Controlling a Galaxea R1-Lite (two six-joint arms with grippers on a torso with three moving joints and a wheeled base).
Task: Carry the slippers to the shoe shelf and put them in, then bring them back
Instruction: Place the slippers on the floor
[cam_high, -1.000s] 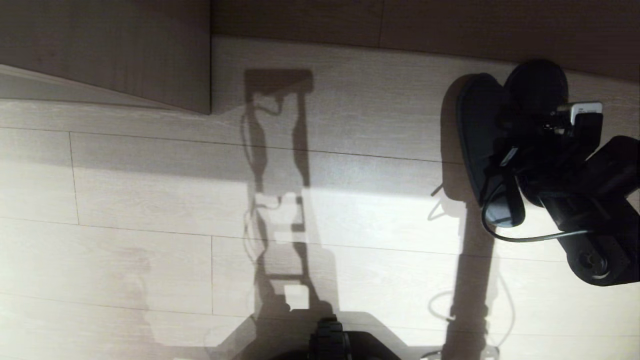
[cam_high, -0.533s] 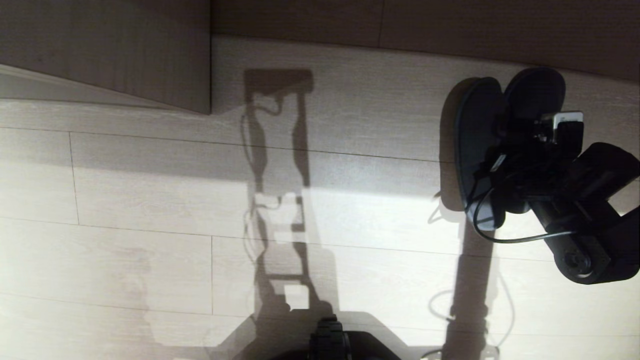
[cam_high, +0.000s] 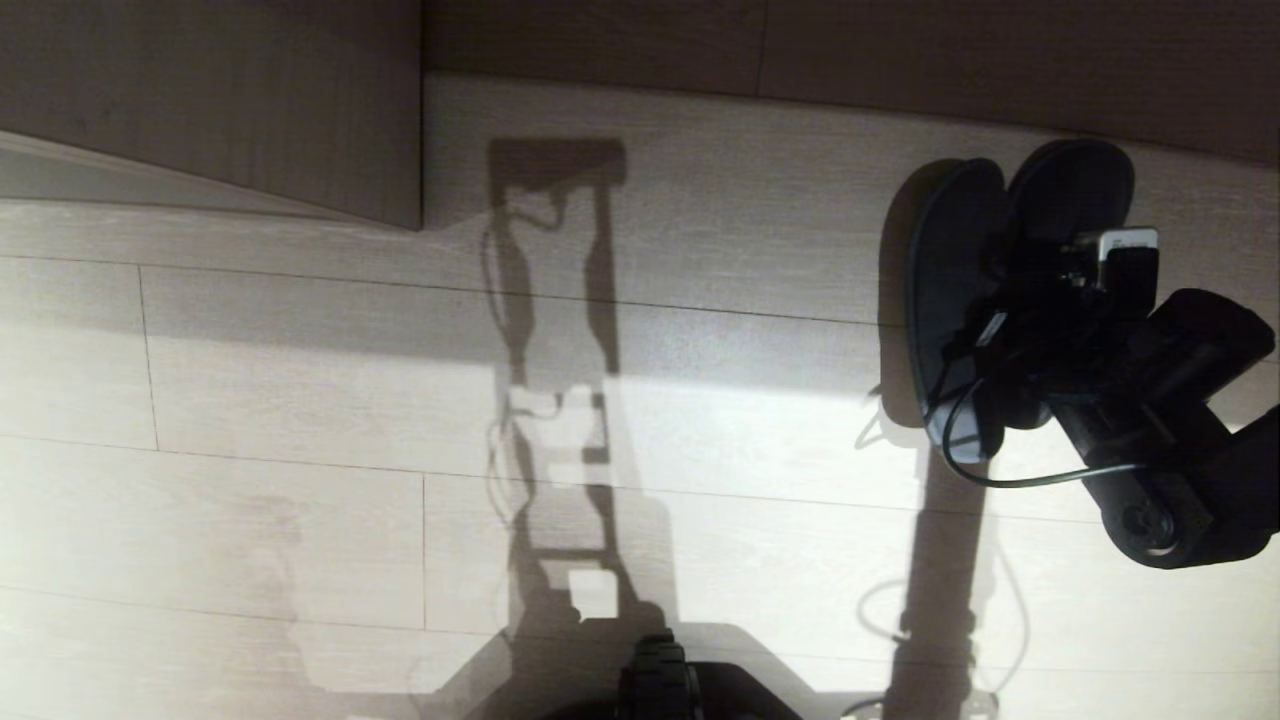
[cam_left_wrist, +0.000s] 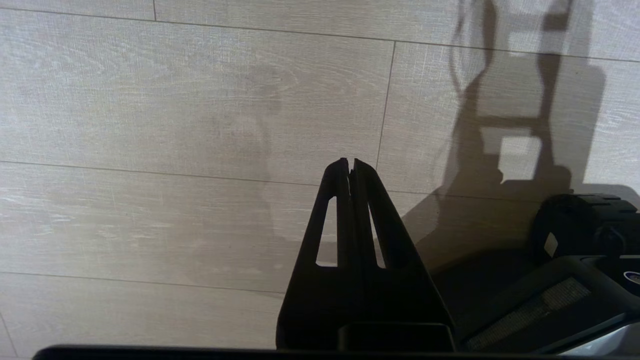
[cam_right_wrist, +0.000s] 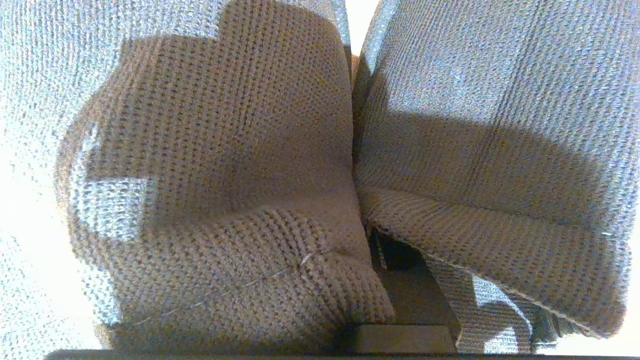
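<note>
Head view, right gripper (cam_high: 1040, 300) pinching the slippers (cam_high: 960, 290) together by their straps, pair at the right over the wooden floor (cam_high: 300, 400), left gripper (cam_left_wrist: 350, 167) pressed together, empty.

The right arm (cam_high: 1150, 400) is showing black housings, a round joint cap, a white block and a thin looping black cable (cam_high: 1020, 475); the left gripper (cam_left_wrist: 351, 167) is showing black, tapering, slotted fingers (cam_left_wrist: 380, 220).

Home interior, pale wood-plank floor (cam_high: 300, 400), wood-grain cabinet panel (cam_high: 250, 100), slippers (cam_high: 960, 280) on the floor
</note>
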